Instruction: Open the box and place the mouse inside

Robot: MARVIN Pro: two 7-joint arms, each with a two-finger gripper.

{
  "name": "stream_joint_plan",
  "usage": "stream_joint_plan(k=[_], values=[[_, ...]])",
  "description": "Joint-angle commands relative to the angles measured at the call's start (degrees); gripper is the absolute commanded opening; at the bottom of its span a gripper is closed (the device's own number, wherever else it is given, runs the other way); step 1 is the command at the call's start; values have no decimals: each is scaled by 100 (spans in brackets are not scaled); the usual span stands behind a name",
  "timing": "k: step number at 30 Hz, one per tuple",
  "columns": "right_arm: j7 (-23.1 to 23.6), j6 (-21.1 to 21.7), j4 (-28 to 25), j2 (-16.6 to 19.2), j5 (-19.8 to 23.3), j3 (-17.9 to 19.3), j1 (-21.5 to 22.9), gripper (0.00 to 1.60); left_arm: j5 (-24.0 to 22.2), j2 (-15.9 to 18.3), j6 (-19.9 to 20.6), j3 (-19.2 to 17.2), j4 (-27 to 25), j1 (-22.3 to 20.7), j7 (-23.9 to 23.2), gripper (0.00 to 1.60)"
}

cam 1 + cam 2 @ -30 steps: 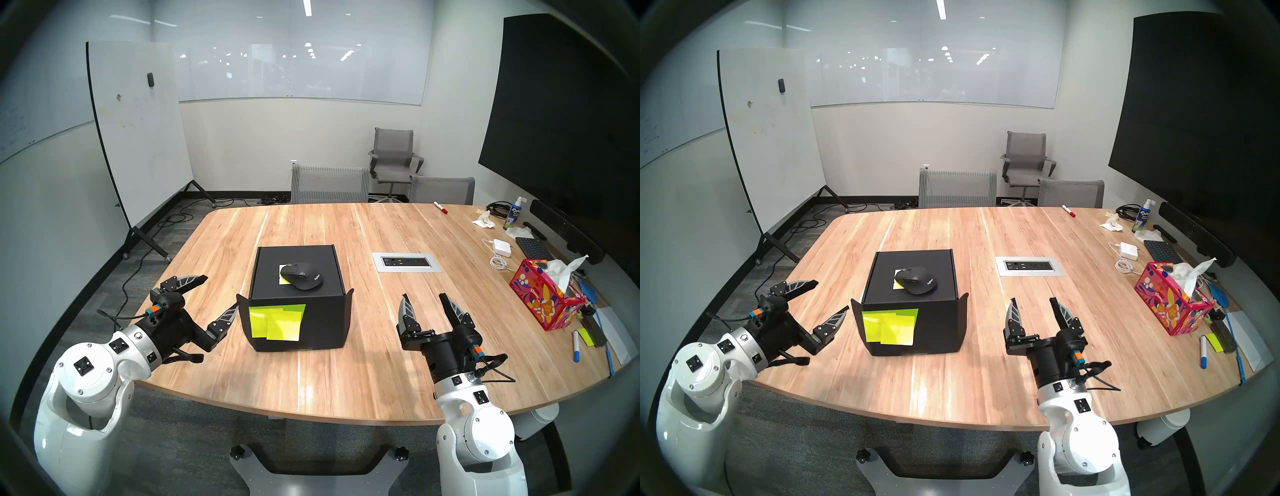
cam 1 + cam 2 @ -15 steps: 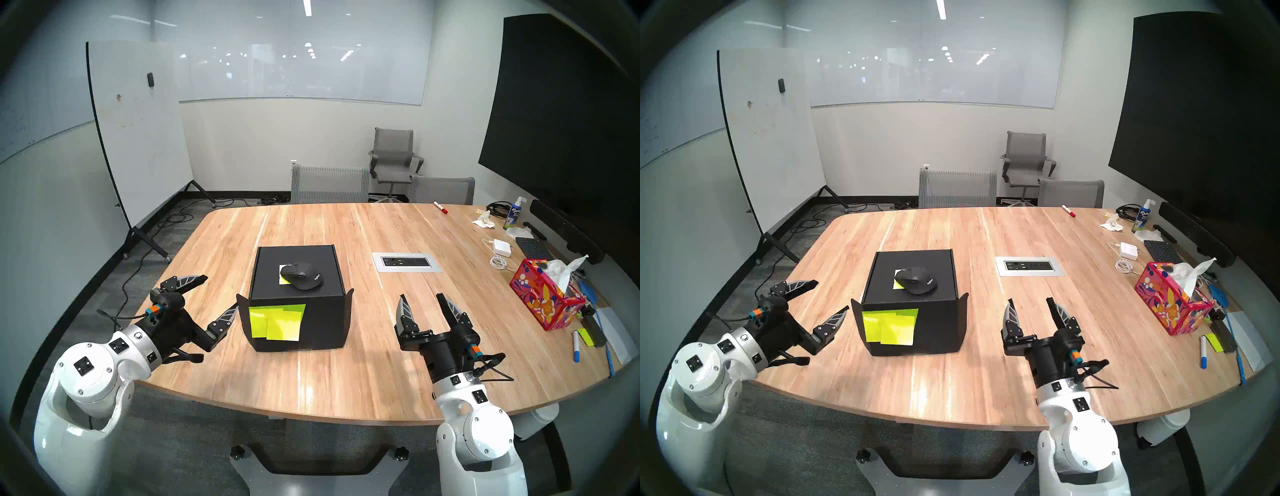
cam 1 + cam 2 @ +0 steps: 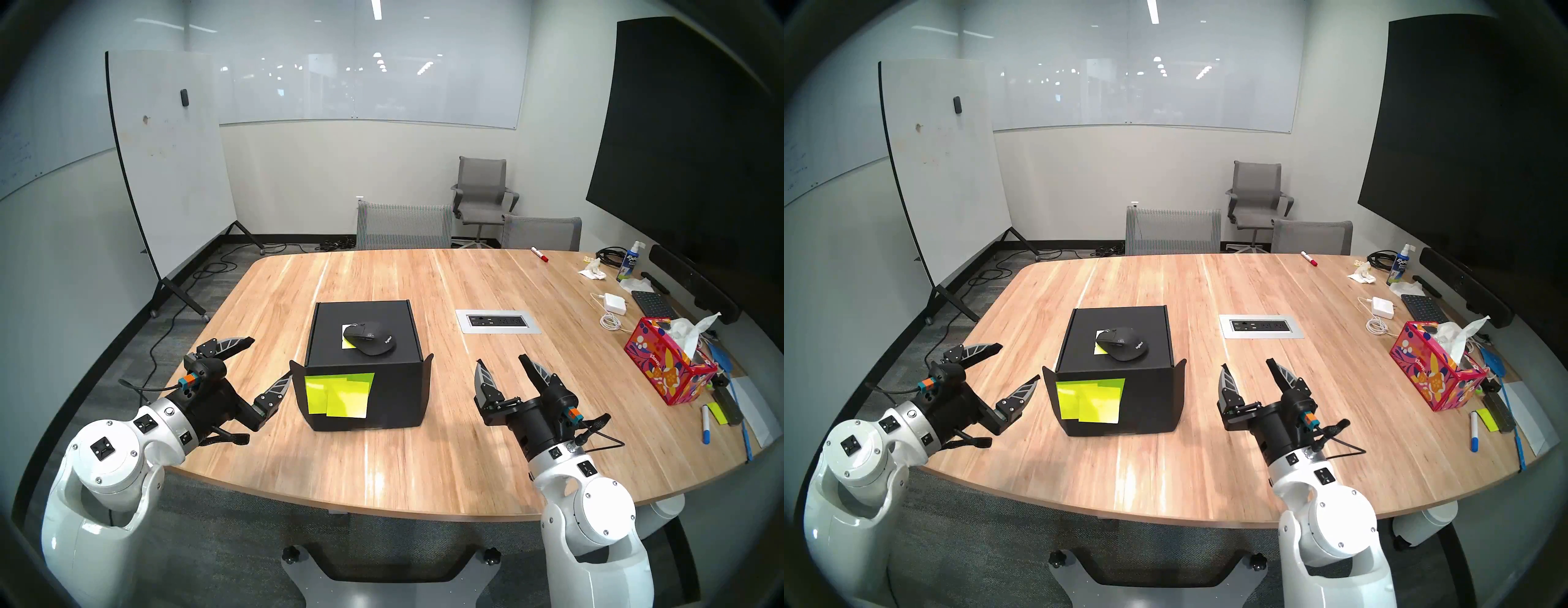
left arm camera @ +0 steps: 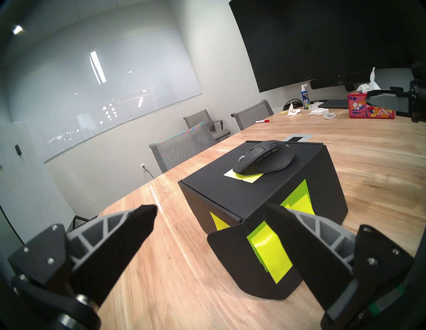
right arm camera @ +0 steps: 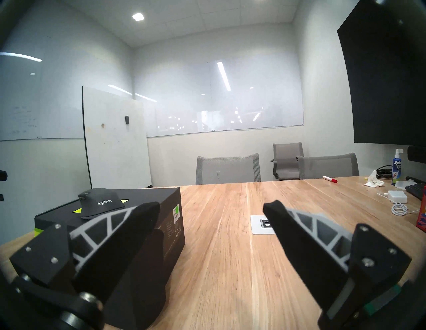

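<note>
From the left eye of the head camera, the black box (image 3: 364,365) sits shut on the wooden table (image 3: 445,446). The black mouse (image 3: 369,338) lies on top of the lid, partly on a small yellow note (image 3: 348,344). Bright yellow-green sticky notes (image 3: 338,394) are stuck on the front of the box. The left gripper (image 3: 271,356) is by the box's left side with its fingers spread wide and nothing in them; one fingertip is just beside the front corner flap. The right gripper (image 3: 499,361) is over the table to the right of the box, spread open and holding nothing. A red tissue box (image 3: 668,365) stands far to the right.

From the right eye, it looks much the same. The mouse (image 3: 1122,343) rests on the shut box (image 3: 1119,373). The left gripper (image 3: 1019,361) and the right gripper (image 3: 1246,366) are both spread open, one on each side of the box.

From the left wrist, the two fingers (image 4: 129,228) are wide apart. The box (image 4: 265,184) is close in front, with the mouse (image 4: 265,159) on its lid. One finger is right by the flap with the yellow notes.

From the right wrist, the fingers (image 5: 129,225) are wide apart over bare table. The box (image 5: 170,221) is on the left, and the mouse (image 5: 101,205) sits on top with pale letters showing
</note>
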Motion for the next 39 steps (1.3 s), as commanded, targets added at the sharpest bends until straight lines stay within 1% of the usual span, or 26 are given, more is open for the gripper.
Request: stream_joint_plan(k=[1,2,12,14,15,19,26,37,39], values=[[359,319,-241,285,248,127,271,160,5,14,-33,-2,-90,0,-15,160],[457,439,-260,356,284,145,295,160,5,14,-33,-2,-90,0,-15,160],[1178,1155,-345,744,572,323,581,160,4,15,-33,-1,-90,0,-14,160],[1419,1317,-304,857,694,415,671,160,4,15,-33,-2,-90,0,-14,160],[1419,1317,-304,857,694,415,671,160,4,15,-33,-2,-90,0,-14,160],[1763,1536,-200,1028,846,514,835,160,4,16,-34,-2,-90,1,-14,160],[2181,1820,68,1237,1007,635,1134,160,4,16,-34,-2,-91,2,-14,160],[2704,2217,334,1613,1020,599,1594,160,3,17,-34,-1,-89,0,-13,160],[2889,2264,388,1683,1098,591,1686,160,3,17,-34,-1,-89,0,-13,160]])
